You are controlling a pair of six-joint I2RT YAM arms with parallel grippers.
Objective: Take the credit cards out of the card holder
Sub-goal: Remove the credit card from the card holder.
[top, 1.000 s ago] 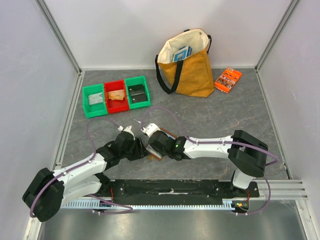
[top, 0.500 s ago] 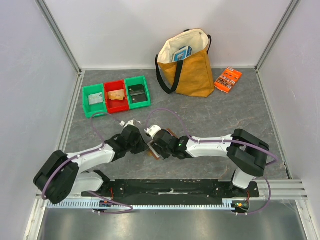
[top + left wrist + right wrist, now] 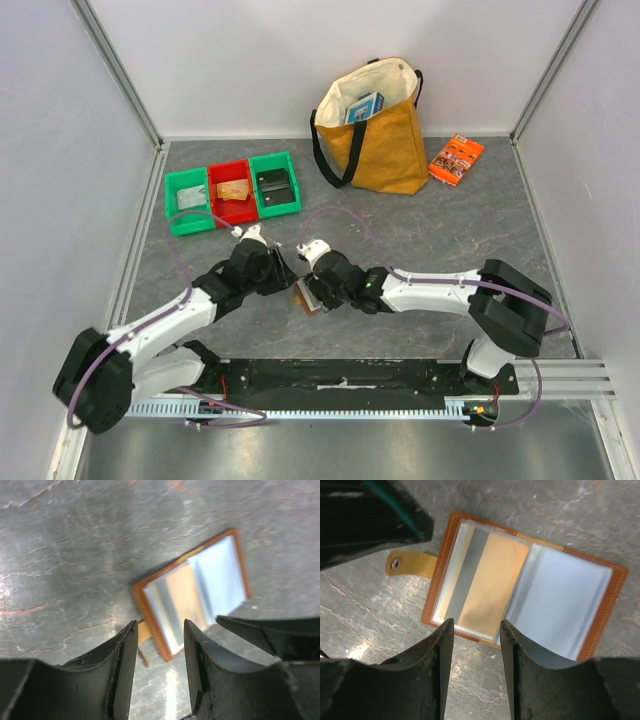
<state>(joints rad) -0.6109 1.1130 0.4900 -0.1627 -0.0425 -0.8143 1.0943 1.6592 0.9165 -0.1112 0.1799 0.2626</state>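
The right gripper [image 3: 476, 625] is released: its fingers [image 3: 440, 675] stand apart with nothing between them, over the near edge of the holder [image 3: 560, 595]. Whether they touch it I cannot tell. The left gripper [image 3: 160, 625] is released too, its fingers [image 3: 197, 680] parted and empty, just beside the holder's tab end.

The holder lies open and flat on the table [image 3: 580, 510], between the two grippers. In the half nearer the left gripper a tan card [image 3: 492, 590] sits in its pocket, and a grey card [image 3: 467, 575] shows beside it on the tab side. The other half shows only a pale blue pocket. The tab [image 3: 410, 564] sticks out from the holder's edge toward the left gripper and lies on the table.

From above, the holder is mostly hidden under the right gripper, and the arms reach in to it from either side. Well beyond the holder to the left stand three bins [image 3: 232, 192]. Beyond it to the right are a bag [image 3: 375, 125] and, farther right, a packet [image 3: 456, 157].
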